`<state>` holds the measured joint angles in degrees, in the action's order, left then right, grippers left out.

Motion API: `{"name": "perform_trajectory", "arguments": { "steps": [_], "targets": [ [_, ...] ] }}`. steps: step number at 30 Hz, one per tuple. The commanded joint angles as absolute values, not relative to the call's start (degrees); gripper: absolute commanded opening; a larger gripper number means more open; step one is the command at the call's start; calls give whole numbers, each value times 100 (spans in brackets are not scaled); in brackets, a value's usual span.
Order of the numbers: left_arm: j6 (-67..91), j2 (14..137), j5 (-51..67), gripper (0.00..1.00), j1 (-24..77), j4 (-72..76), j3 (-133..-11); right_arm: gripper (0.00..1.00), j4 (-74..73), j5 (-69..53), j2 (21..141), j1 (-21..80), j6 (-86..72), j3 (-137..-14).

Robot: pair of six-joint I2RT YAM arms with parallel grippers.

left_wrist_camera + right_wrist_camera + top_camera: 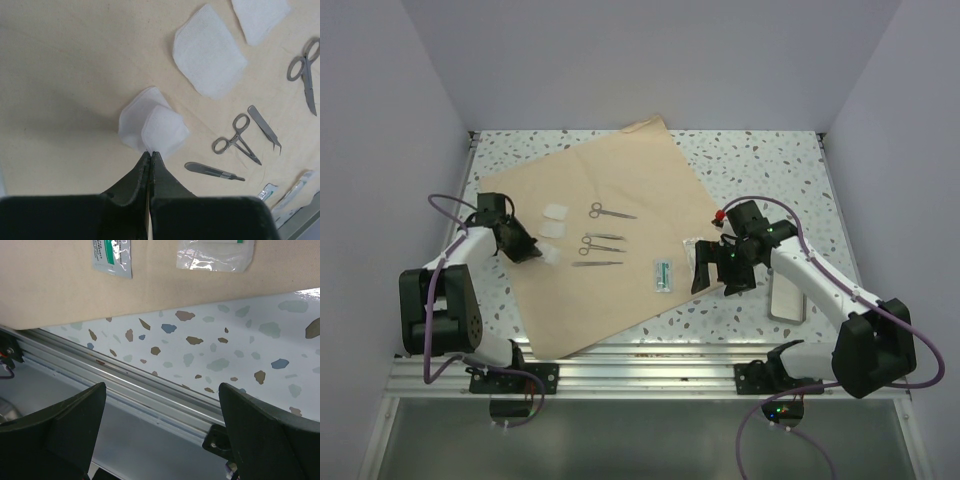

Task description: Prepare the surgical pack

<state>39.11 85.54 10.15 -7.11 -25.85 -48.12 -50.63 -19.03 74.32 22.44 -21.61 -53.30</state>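
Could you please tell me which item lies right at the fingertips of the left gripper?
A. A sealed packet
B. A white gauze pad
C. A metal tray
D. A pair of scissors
B: in the left wrist view, the shut left gripper meets the edge of a folded white gauze pad on the tan sheet, while the scissors lie well off to the side.

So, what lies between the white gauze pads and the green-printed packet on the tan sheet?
The top view shows four steel tools there: scissors, tweezers, forceps and a scalpel handle.
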Motion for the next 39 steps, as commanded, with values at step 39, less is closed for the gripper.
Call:
{"name": "perform_trajectory", "arguments": {
  "steps": [39],
  "targets": [
    [4456, 8095, 1450, 0, -826, -1995, -4473, 99, -4975, -2030, 7638, 2250, -2171, -5440]
  ]
}}
